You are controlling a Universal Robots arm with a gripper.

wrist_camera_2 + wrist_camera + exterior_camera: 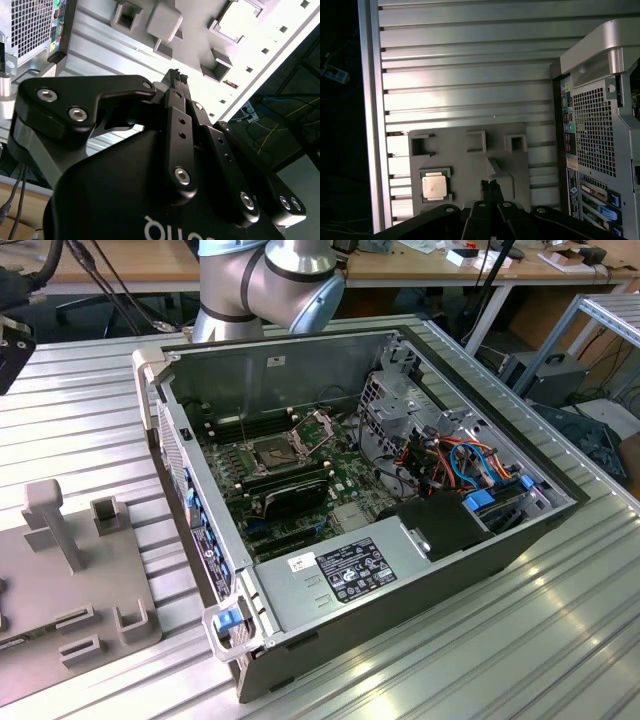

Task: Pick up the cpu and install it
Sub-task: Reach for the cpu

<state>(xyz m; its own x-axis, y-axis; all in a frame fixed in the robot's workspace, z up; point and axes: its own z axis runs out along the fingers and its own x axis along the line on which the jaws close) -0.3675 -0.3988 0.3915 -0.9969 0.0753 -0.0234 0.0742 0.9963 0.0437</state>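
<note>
One black two-finger gripper [490, 184] sits nearest in both wrist views. Its fingertips are pressed together with nothing between them, above a flat grey fixture plate [460, 170]. The cpu [434, 186], a small square chip with a dull silver top, rests in a recessed holder near a corner of that plate, at the edge away from the computer and clear of the gripper. The plate lies on a ribbed aluminium table [470, 75]. Farther off, the open grey computer case [300, 365] shows a dark square socket [272, 452] on its green motherboard [345, 465].
</note>
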